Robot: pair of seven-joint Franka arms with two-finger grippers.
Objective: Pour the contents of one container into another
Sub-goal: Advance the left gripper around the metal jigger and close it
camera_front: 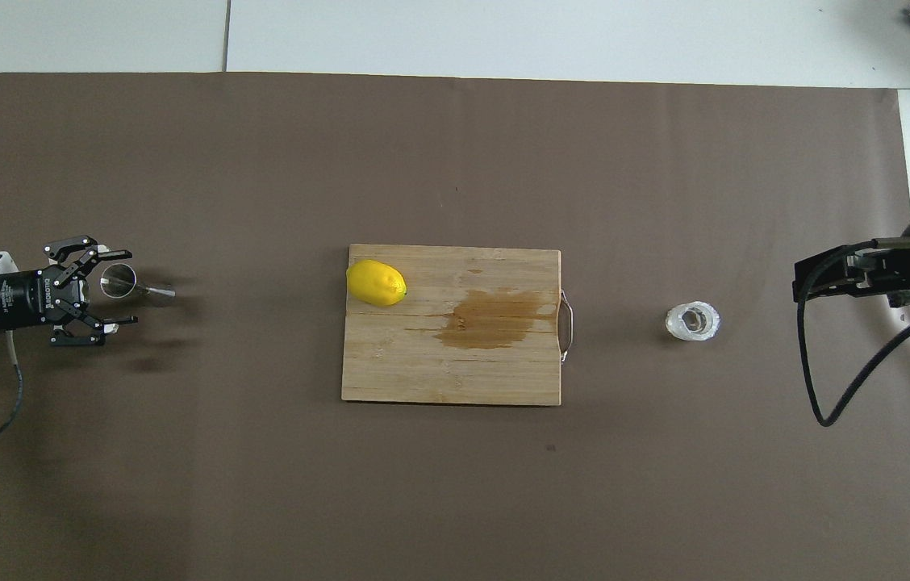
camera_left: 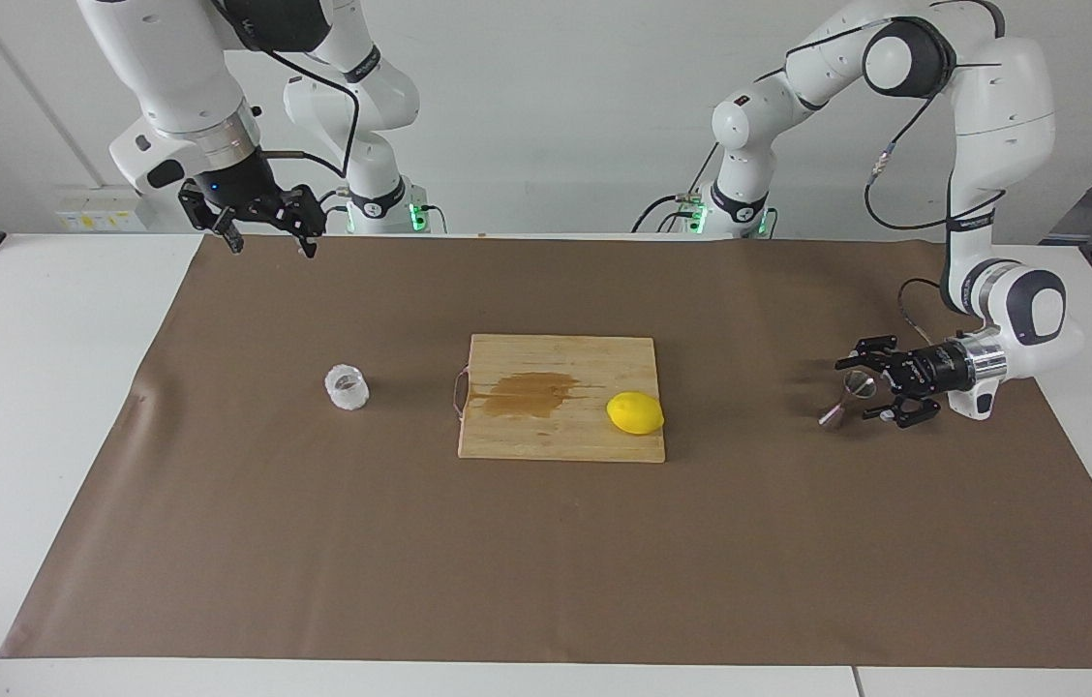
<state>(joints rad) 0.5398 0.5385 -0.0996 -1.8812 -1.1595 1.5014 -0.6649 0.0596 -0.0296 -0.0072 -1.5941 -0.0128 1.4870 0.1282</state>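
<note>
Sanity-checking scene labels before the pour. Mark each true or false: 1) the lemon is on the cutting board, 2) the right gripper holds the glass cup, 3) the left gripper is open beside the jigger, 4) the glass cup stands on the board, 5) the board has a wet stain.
1) The lemon lies on the cutting board: true.
2) False: the right gripper is open in the air, holding nothing; the glass cup stands alone.
3) The left gripper is open beside the jigger: true.
4) False: it stands on the brown mat, toward the right arm's end.
5) True: a stain shows.

Bumpy clear cup (camera_left: 347, 387) upright, steel jigger (camera_left: 847, 399) upright — well apart
</note>
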